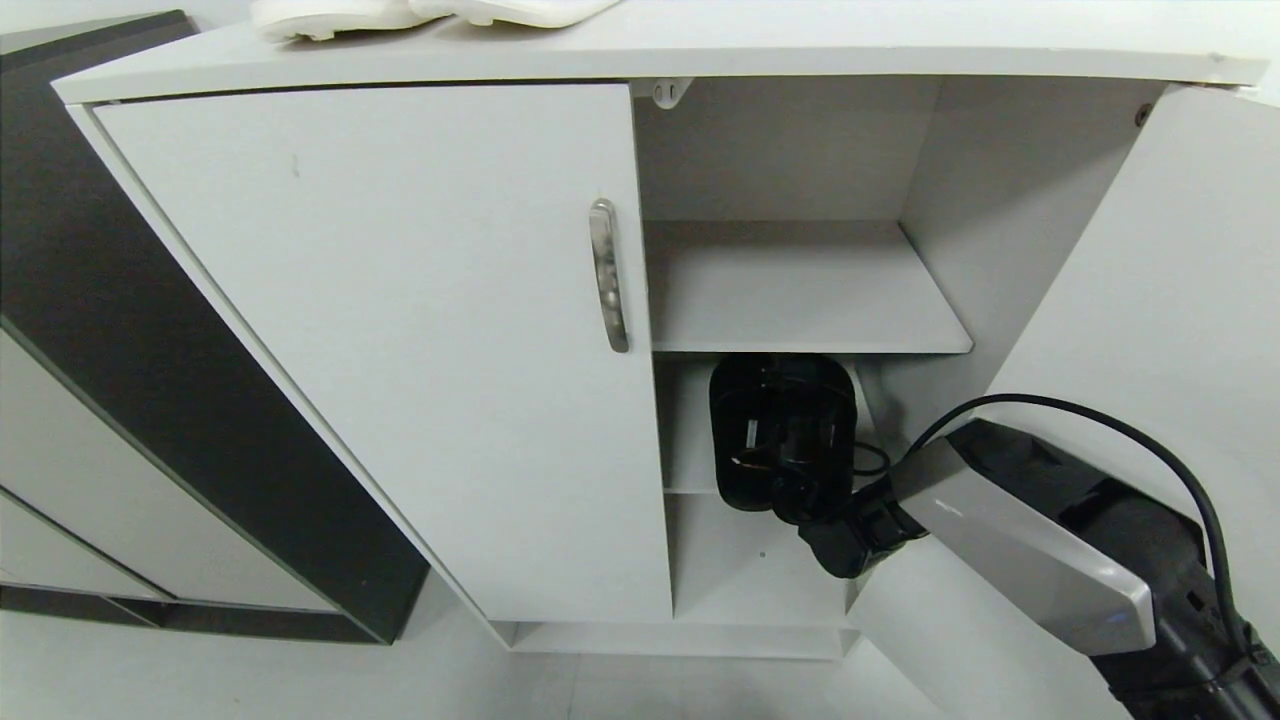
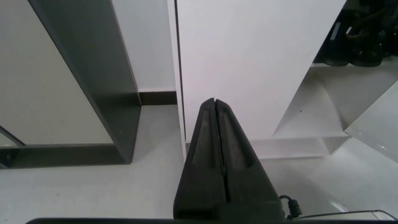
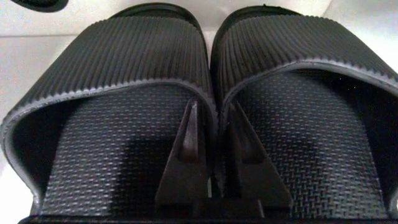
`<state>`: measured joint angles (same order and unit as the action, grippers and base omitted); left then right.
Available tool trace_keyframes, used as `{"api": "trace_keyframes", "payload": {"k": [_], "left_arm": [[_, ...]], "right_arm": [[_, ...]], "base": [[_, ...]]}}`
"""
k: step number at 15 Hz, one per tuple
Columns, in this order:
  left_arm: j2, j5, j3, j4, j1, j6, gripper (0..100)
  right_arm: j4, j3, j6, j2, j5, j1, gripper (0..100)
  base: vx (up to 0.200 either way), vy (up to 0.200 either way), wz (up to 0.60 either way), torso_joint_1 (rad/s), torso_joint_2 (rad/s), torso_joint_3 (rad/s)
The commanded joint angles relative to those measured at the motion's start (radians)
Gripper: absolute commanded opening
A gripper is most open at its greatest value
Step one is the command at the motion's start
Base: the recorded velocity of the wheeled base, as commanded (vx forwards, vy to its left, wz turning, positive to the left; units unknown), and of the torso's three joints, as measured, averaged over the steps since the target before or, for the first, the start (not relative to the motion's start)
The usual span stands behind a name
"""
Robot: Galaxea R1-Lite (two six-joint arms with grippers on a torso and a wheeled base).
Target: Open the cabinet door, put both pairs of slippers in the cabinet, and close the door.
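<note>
The white cabinet (image 1: 620, 45) has its left door (image 1: 400, 330) closed and its right door (image 1: 1150, 300) swung open. A pair of black ribbed slippers (image 1: 780, 430) sits side by side in the compartment under the upper shelf (image 1: 800, 290). My right gripper (image 3: 214, 155) is shut on their adjoining inner edges, one finger inside each slipper (image 3: 143, 74). A pair of white slippers (image 1: 420, 12) lies on the cabinet top. My left gripper (image 2: 214, 106) is shut and holds nothing, low above the floor, facing the closed door (image 2: 249, 56).
A metal handle (image 1: 608, 275) runs down the closed door's right edge. A dark-and-white panel unit (image 1: 120, 330) stands left of the cabinet. The open door (image 2: 379, 124) stands out over the pale floor (image 2: 124, 186).
</note>
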<state>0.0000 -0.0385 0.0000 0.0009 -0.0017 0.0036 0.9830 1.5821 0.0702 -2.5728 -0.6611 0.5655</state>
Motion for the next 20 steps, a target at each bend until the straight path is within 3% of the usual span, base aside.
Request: {"api": "trace_keyframes", "payload": {"k": [1,9,10,16,20], "left_arm": [[0.002,0.000,0.000,-0.001,0.000,-0.001,0],[0.002,0.002,0.000,-0.001,0.000,-0.002,0],[0.002,0.000,0.000,-0.001,0.000,-0.002,0],[0.002,0.002,0.000,-0.001,0.000,-0.002,0],[0.002,0.002,0.000,-0.001,0.000,-0.002,0]], "right_arm": [[-0.015,0.038,0.000,-0.018,0.000,-0.004,0],[-0.032,0.059,0.002,-0.038,0.000,-0.012,0],[-0.032,0.059,0.002,-0.038,-0.002,-0.012,100],[0.013,-0.033,0.002,0.014,-0.009,-0.003,100],[0.189,-0.324,0.000,0.158,-0.012,0.043,100]], "base": [[0.000,0.000,0.00,0.000,0.00,0.000],[0.000,0.000,0.00,0.000,0.00,0.000],[0.000,0.000,0.00,0.000,0.00,0.000],[0.000,0.000,0.00,0.000,0.00,0.000],[0.000,0.000,0.00,0.000,0.00,0.000]]}}
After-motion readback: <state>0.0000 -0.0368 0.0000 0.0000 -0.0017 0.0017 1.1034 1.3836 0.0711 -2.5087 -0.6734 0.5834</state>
